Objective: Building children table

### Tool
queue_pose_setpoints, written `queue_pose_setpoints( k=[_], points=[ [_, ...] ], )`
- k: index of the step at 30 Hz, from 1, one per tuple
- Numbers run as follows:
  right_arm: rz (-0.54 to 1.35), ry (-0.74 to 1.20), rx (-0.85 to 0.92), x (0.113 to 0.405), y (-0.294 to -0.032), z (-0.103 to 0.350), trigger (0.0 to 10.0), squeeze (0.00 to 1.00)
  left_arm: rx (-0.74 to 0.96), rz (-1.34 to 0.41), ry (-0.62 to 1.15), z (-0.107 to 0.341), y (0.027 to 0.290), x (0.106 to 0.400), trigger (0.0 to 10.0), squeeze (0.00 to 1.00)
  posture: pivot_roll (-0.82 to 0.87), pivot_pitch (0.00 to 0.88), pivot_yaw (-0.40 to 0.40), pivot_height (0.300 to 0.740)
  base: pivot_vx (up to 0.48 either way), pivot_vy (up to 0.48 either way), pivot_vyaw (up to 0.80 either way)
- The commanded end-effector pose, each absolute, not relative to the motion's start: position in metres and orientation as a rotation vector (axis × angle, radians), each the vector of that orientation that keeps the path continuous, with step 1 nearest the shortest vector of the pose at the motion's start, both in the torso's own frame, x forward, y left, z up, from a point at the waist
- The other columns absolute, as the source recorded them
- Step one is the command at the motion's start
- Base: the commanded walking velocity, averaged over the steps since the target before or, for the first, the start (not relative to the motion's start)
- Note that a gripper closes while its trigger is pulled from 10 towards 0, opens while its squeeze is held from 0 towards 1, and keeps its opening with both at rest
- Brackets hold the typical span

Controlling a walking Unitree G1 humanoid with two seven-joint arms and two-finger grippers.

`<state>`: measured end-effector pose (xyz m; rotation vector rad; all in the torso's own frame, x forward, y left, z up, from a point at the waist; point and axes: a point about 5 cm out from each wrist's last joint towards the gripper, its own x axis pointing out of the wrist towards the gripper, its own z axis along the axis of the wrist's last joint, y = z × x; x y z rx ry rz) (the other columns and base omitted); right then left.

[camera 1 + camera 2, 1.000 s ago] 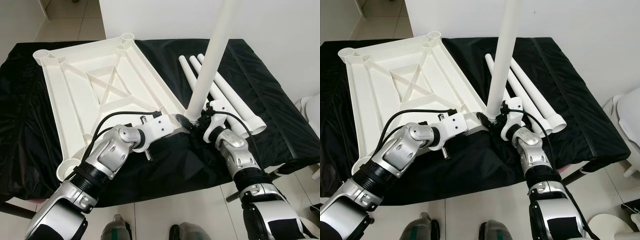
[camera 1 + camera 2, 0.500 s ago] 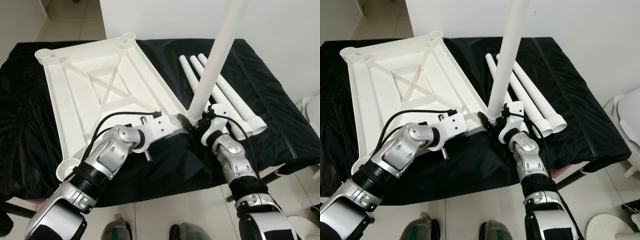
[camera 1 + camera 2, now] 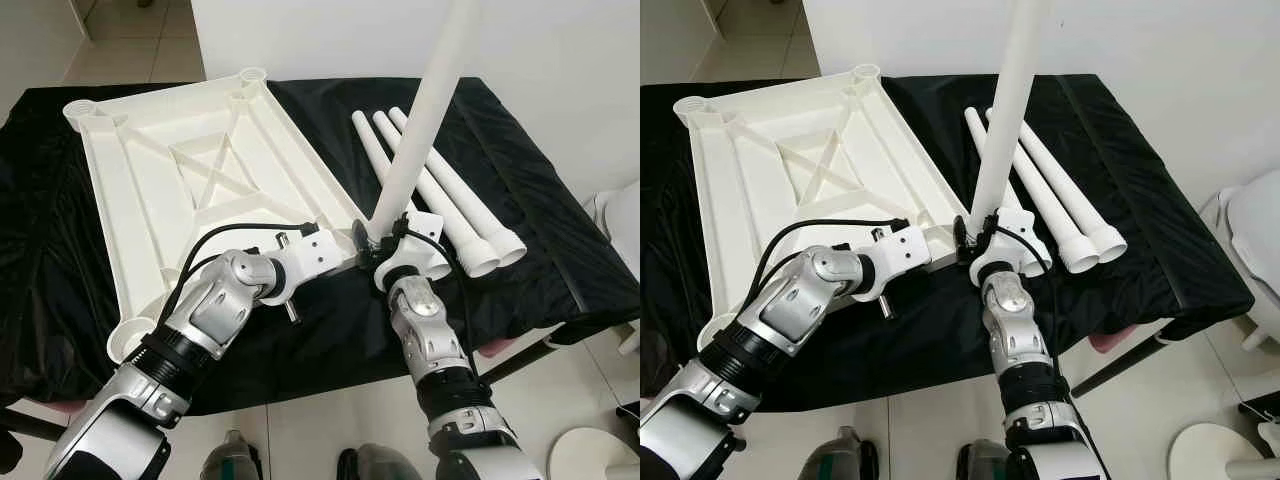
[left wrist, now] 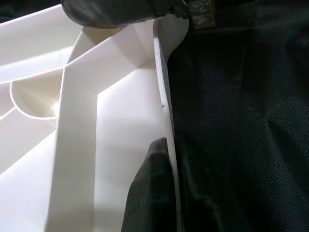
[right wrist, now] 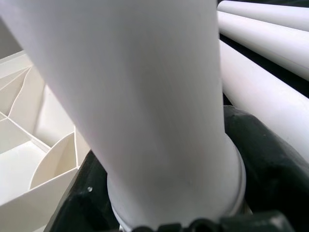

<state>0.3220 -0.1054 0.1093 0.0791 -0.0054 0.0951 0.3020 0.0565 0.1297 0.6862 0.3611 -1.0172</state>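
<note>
The white tabletop [image 3: 200, 180] lies upside down on the black-covered table, ribs and corner sockets facing up. A white leg [image 3: 420, 110] stands nearly upright at its near right corner, leaning slightly right. My right gripper [image 3: 386, 243] is shut around the base of that leg [image 5: 145, 96], with black fingers [image 5: 260, 154] wrapped on both sides. My left gripper [image 3: 352, 245] is shut on the tabletop's rim [image 4: 163, 96] just beside that corner; one black finger [image 4: 149, 193] presses the rim's inner face. Three loose legs [image 3: 450, 200] lie side by side to the right.
The black cloth [image 3: 560, 240] drapes over the table's front and right edges. A white rounded object [image 3: 1255, 230] stands on the floor at the far right. A white wall rises behind the table.
My right forearm has swung left, bringing its wrist under the leg's base. The leg stays upright at the corner and the left gripper keeps its hold on the rim.
</note>
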Motion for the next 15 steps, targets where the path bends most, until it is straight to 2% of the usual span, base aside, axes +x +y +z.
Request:
queue_pose_setpoints(
  k=[1, 3, 4, 6, 7, 10, 11, 12, 15],
  points=[
    [0.078, -0.012, 0.137, 0.321, -0.102, 0.114, 0.0, 0.0, 0.711, -1.001, 0.35, 0.127, 0.053, 0.299, 10.0, 0.0, -0.06, 0.0, -0.006, 0.74, 0.0, 0.0, 0.0],
    [0.076, -0.009, 0.136, 0.321, -0.104, 0.116, 0.2, 0.0, 0.711, -1.002, 0.35, 0.126, 0.053, 0.299, 10.0, 0.0, -0.06, 0.0, -0.007, 0.74, 0.0, 0.0, 0.0],
    [0.079, -0.009, 0.128, 0.321, -0.105, 0.116, 7.4, 0.0, 0.711, -1.001, 0.349, 0.127, 0.053, 0.3, 10.0, 0.0, -0.06, 0.0, -0.007, 0.74, 0.0, 0.0, 0.0],
    [0.08, -0.008, 0.123, 0.322, -0.105, 0.117, 7.4, 0.0, 0.711, -1.0, 0.348, 0.127, 0.053, 0.3, 10.0, 0.0, -0.06, 0.0, -0.007, 0.74, 0.0, 0.0, 0.0],
    [0.105, -0.015, 0.114, 0.323, -0.105, 0.119, 10.0, 0.0, 0.71, -0.998, 0.347, 0.128, 0.053, 0.301, 10.0, 0.0, -0.06, 0.0, -0.008, 0.74, 0.0, 0.0, 0.0],
    [0.19, -0.024, 0.125, 0.324, -0.103, 0.123, 10.0, 0.0, 0.709, -0.997, 0.345, 0.128, 0.052, 0.301, 10.0, 0.0, -0.06, 0.0, -0.006, 0.74, 0.0, 0.0, 0.0],
    [0.211, -0.032, 0.114, 0.325, -0.105, 0.124, 10.0, 0.65, 0.709, -0.997, 0.345, 0.128, 0.052, 0.301, 10.0, 0.0, -0.06, 0.0, -0.006, 0.74, 0.0, 0.0, 0.0],
    [0.227, -0.037, 0.111, 0.325, -0.106, 0.125, 10.0, 1.0, 0.709, -0.998, 0.344, 0.128, 0.052, 0.301, 10.0, 0.0, -0.06, 0.0, -0.006, 0.74, 0.0, 0.0, 0.0],
    [0.296, -0.054, 0.093, 0.326, -0.113, 0.129, 10.0, 1.0, 0.709, -1.0, 0.342, 0.128, 0.051, 0.301, 10.0, 0.0, -0.06, 0.0, -0.006, 0.74, 0.0, 0.0, 0.0]
  ],
)
